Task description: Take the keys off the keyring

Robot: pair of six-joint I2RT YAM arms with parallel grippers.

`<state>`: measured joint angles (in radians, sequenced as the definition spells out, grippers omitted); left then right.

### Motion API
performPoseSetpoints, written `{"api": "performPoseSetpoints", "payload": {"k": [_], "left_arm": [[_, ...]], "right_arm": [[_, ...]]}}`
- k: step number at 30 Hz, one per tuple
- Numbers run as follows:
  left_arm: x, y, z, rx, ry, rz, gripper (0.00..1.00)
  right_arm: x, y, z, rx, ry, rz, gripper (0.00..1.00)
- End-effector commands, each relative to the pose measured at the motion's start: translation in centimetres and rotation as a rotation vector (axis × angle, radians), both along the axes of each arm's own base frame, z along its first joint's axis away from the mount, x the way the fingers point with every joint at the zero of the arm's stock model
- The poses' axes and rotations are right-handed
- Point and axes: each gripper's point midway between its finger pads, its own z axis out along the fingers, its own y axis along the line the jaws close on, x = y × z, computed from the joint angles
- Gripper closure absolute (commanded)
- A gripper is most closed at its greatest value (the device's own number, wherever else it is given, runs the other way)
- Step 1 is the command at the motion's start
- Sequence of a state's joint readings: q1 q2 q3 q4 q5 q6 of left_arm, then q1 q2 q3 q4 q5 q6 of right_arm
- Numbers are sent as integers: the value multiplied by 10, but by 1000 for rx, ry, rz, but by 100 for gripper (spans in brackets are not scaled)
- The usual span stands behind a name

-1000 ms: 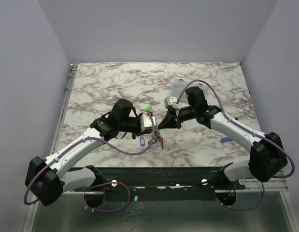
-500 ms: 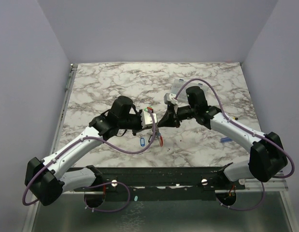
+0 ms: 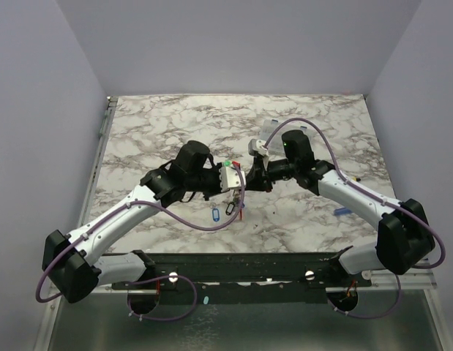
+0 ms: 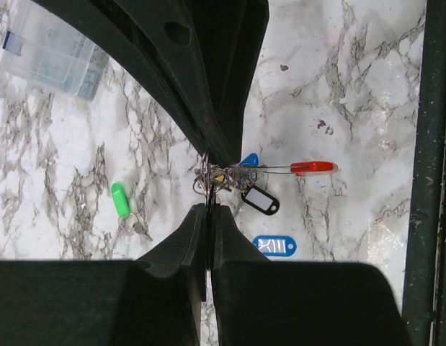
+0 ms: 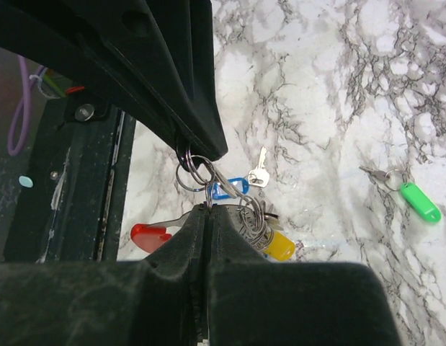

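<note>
Since a second ago the left gripper has been shifting slightly away from the near edge, carrying the bunch with it. The keyring is hanging in the air over the middle of the table, right where the two sets of fingertips are meeting. The left gripper and the right gripper are both clenched tight on its thin wire loops, tip against tip. The loops are overlapping too much to tell which one each is pinching. From above, the ring is too small to make out at all.

The keys are dangling just below the ring with blue, yellow and red tags showing, along with a black tag bearing a white label. Most of the key blades are hiding behind the fingers and the tags.

A green-tagged key is lying loose on the marble just beyond the grippers. A blue tag is lying on the nearer side, apart from the bunch.

A clear box is sitting farther back, partly covered by the right arm. Open marble is stretching away to the left and toward the back. A dark rail is running along the near edge.
</note>
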<state>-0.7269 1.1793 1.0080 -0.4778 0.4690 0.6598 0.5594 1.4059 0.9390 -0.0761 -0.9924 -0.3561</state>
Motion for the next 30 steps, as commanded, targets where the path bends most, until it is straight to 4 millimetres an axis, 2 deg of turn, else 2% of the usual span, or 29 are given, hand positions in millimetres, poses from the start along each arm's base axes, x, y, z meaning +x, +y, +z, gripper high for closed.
{"api": "performPoseSetpoints", "payload": {"k": [1, 5, 7, 9, 15, 21, 30], "left_arm": [[19, -13, 46, -42, -203, -25, 100], [28, -6, 49, 9, -311, -22, 100], [27, -3, 50, 28, -362, -43, 100], [26, -1, 49, 60, -432, -74, 100], [19, 3, 58, 83, -643, -139, 100], [4, 9, 62, 97, -912, -275, 100], [-7, 10, 75, 27, -1064, -257, 100]], "right_arm": [[0, 1, -14, -51, 76, -33, 99], [-10, 2, -10, -35, 123, 7, 98], [-15, 3, -7, -23, 143, 23, 91], [-17, 2, -3, -16, 156, 30, 79], [-21, -2, 7, 19, 178, 65, 59], [-16, -12, 27, 62, 131, 65, 57], [-22, -12, 40, 112, 102, 114, 57]]}}
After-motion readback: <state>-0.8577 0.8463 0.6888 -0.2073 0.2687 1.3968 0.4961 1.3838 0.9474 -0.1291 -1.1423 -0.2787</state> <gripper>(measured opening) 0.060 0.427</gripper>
